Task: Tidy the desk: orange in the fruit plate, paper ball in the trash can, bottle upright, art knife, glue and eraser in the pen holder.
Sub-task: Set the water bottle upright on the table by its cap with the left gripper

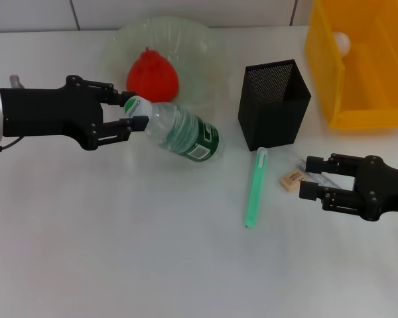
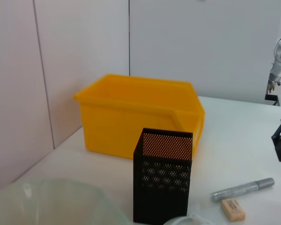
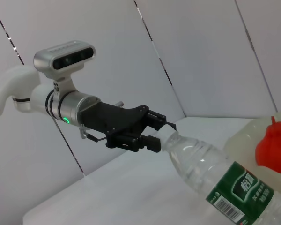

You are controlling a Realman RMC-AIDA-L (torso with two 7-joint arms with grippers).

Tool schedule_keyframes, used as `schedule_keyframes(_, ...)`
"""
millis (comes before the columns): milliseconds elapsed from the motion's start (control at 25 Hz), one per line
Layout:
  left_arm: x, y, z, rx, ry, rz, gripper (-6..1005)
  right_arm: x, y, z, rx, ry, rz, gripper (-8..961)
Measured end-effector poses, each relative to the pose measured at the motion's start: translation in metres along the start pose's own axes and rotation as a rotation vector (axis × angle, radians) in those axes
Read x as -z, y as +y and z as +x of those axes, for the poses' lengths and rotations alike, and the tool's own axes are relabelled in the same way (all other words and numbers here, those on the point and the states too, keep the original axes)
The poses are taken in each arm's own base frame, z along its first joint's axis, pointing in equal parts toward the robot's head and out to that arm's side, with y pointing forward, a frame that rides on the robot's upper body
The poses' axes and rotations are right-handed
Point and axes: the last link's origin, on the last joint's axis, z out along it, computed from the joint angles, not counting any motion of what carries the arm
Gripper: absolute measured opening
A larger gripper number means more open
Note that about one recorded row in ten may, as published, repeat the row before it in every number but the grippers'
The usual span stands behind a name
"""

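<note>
The left gripper (image 1: pixel 129 118) has its fingers pinching the cap end of the bottle (image 1: pixel 182 134), which is held tilted just beside the fruit plate (image 1: pixel 113 50). Next it likely needs lifting to stand straight. The right gripper (image 1: pixel 308 177) waits near the eraser (image 1: pixel 292 179), fingers spread.

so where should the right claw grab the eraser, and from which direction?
Probably straight down from above, closing across the short sides. The eraser is a small flat block lying on the desk, so only a top-down pinch gets purchase. A silver pen-like item lies close on its far side, so keep the fingers clear of it. The right claw waits well above the eraser, fingers open.
</note>
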Motion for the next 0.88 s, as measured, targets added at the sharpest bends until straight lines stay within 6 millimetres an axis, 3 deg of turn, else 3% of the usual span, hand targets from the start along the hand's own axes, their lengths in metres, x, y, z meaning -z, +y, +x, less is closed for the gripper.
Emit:
schedule_keyframes(520, 0.011, 0.002, 0.015, -0.031, 0.027, -0.016, 433, -0.001, 0.001, 0.0, -0.002, -0.004, -0.004, 641)
schedule_keyframes(880, 0.006, -0.002, 0.024, -0.042, 0.023, -0.015, 433, -0.001, 0.001, 0.0, 0.0, -0.005, -0.002, 640)
